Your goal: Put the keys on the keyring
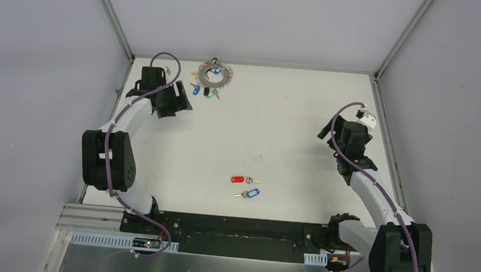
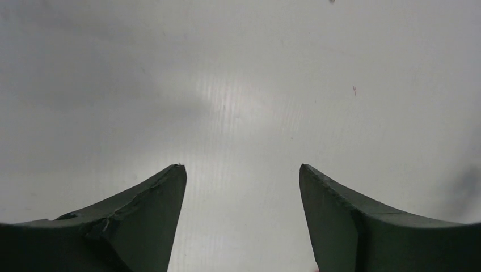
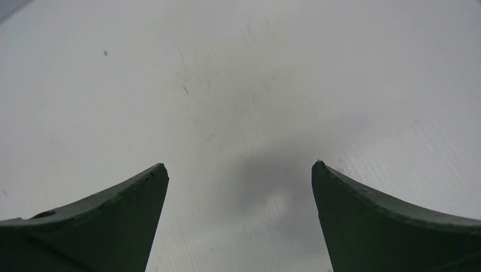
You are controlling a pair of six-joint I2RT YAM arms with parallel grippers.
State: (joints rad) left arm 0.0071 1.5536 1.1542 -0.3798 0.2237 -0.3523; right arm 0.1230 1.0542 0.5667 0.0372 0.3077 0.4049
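The 2 keys lie on the white table point(image 1: 302, 114) near its front edge, about midway between the 2 arm bases. The red-tagged key point(image 1: 243, 180) sits just beyond the blue-tagged key point(image 1: 249, 193). Both are roughly parallel to the front edge, with tags and blades pointing opposite ways. They lie just beside each other, and from this height I cannot tell whether they touch.

The keyring point(image 1: 214, 75) lies flat at the far edge of the table, left of centre, close under the back wall point(image 1: 251, 23). Several coloured tags point(image 1: 201, 91) fan out from its near-left rim. A broad stretch of table separates it from the keys, and as much again runs from the keys to the right-hand edge.

The left gripper point(image 2: 243, 167) is in the far-left corner, just left of the keyring and close to the left frame rail point(image 1: 114, 18). Its fingers point(image 2: 164, 192) stand well apart over bare surface with nothing between them.

The right gripper point(image 3: 240, 164) is near the right edge of the table, well away from both keys and keyring. Its jaws are likewise spread wide and hold nothing, with only its shadow on the surface beneath. The right frame rail point(image 1: 403, 35) runs close beside that arm, which leaves it room mainly toward the table's middle.
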